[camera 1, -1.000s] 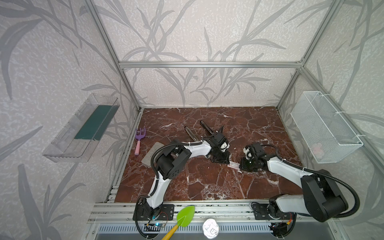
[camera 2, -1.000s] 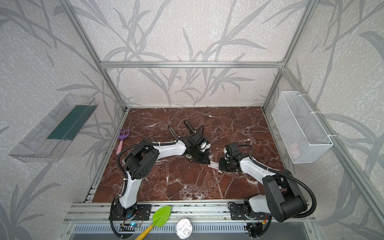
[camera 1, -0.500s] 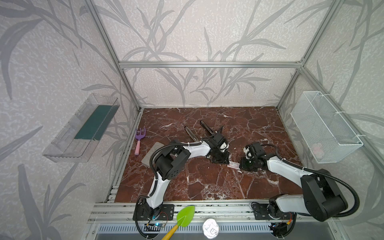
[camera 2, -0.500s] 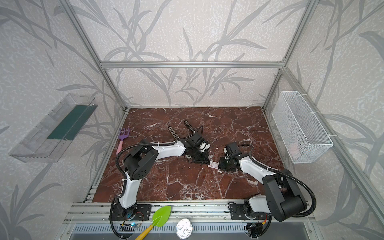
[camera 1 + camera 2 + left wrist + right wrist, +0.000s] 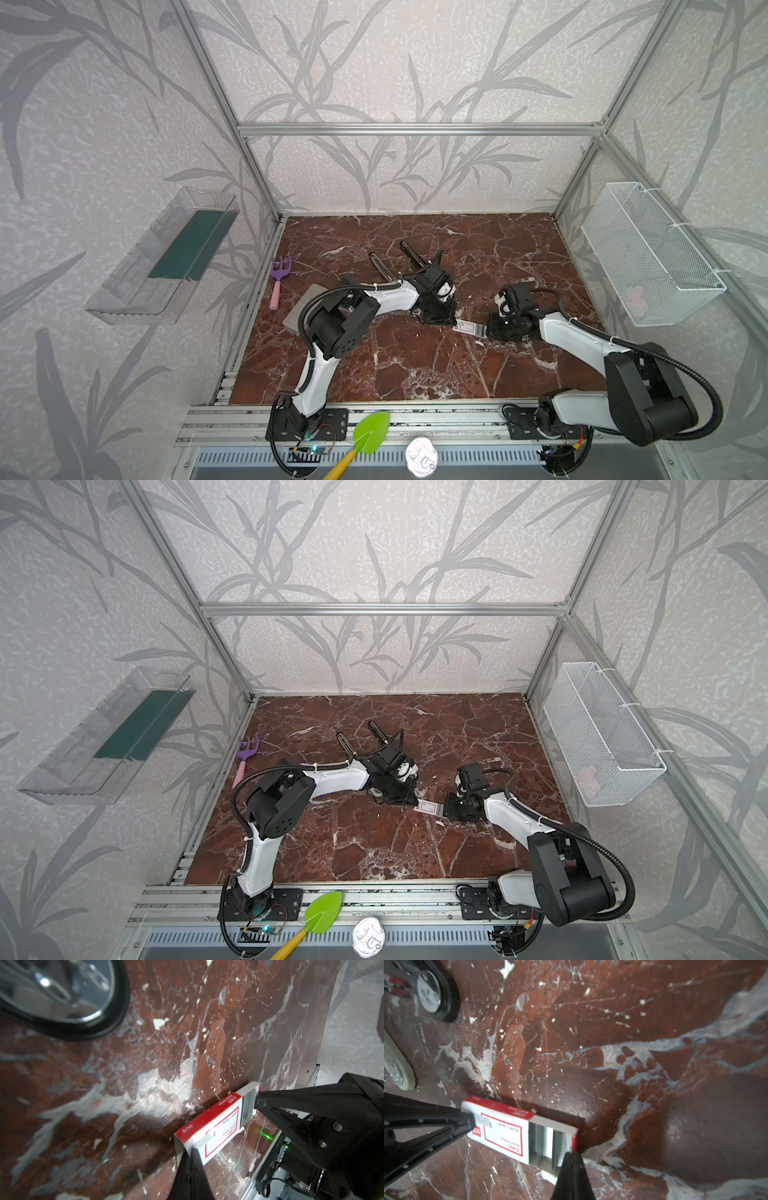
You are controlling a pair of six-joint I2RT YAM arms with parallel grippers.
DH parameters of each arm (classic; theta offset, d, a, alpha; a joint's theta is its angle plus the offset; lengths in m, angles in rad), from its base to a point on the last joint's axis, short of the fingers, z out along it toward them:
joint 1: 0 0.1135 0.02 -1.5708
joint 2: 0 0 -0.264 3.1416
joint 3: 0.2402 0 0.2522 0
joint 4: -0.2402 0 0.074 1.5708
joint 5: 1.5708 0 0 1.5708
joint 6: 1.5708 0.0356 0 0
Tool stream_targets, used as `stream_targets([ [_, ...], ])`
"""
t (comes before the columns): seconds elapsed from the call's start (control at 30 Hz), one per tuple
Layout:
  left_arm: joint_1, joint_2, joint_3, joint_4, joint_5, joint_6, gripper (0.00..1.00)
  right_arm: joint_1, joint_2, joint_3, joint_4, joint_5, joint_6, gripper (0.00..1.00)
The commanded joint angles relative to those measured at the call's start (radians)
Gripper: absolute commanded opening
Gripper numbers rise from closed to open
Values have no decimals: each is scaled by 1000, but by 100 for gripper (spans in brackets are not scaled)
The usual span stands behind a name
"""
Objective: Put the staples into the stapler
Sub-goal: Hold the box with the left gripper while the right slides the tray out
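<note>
Both clenched: left gripper (image 5: 470,1122) tip on the sleeve end of the staple box (image 5: 506,1134), lower centre; right gripper (image 5: 571,1156) at the tray (image 5: 556,1125) end. Reads as anchor-and-pull: tray part-out, staples (image 5: 548,1140) exposed. Actual pinch unclear. Black stapler (image 5: 121,1007) upper left, apart.

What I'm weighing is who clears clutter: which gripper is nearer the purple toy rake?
Left. The left gripper is at the staple box's end facing the purple toy rake. The right gripper is at its far, open end, farther from the rake.
</note>
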Motion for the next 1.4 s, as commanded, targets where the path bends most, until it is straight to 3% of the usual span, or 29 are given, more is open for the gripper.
stream_targets([
  [0.0, 5, -35, -5, -19, -14, -3, 0, -4, -18, 24, -41, -3, -27, 19],
  [0.07, 4, -31, -1, -18, -11, -4, 0, -2, -27, 31, -50, 6, -29, 33],
  [0.1, 5, -29, -1, -19, -12, -5, 0, -1, -34, 34, -53, 11, -30, 35],
  [0.4, 6, -27, -5, -13, -3, -8, 0, 46, -1, 76, -89, 90, -49, 38],
  [0.77, 4, -29, -9, -6, -1, -10, 0, 66, 47, 97, -91, 115, -47, 33],
  [1.37, 4, -32, -15, 1, 2, -9, 0, 60, 3, 85, -122, 154, -37, 9],
])
